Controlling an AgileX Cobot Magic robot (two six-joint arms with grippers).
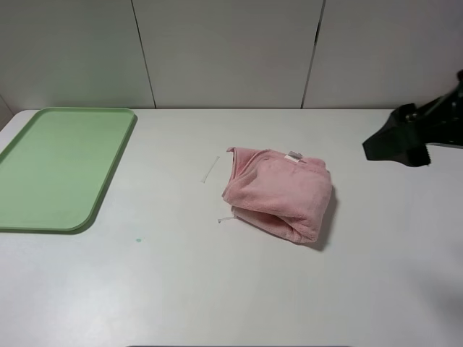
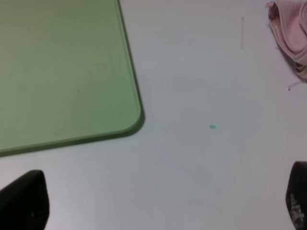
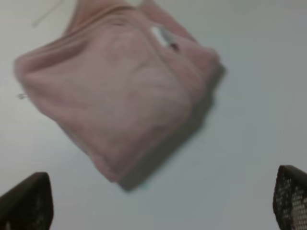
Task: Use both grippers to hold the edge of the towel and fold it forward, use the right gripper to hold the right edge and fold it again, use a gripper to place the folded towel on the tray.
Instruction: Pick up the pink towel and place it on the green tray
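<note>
White table, grey panel wall, tray L, towel ctr

A matte white table fills most of the high view. Its far edge meets a wall of pale grey panels split by two thin, dark, slightly slanted seams. A tiny teal speck marks the tabletop toward the near left, and a thin white streak lies near the middle. The light is soft and even, casting only faint shadows.
</note>
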